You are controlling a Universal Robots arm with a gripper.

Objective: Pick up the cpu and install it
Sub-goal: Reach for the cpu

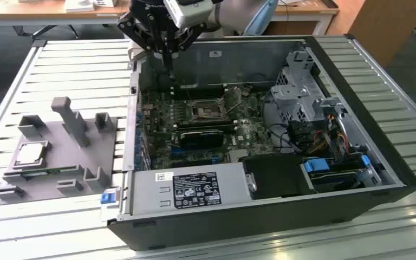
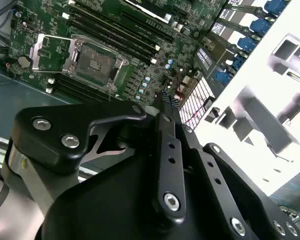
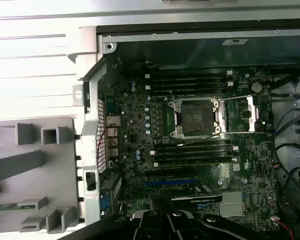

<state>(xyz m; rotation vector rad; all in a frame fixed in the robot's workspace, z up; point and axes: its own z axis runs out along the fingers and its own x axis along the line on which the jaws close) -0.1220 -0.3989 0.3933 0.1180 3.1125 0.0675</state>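
Black pincer [image 2: 166,100] closed near motherboard [image 2: 45,20]; socket [image 2: 92,60] open; pale fixture [image 2: 260,120] beside.

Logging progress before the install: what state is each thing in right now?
cpu: lying flat in the grey holder, not picked up.
socket: open, empty, cover plate swung aside.
computer case: on its side, interior exposed.
pincer: shut, holding nothing, above the motherboard.

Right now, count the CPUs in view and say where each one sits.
1. The cpu lies flat on the grey holder at the exterior view's left, outside the computer case. The motherboard socket stands open and empty.
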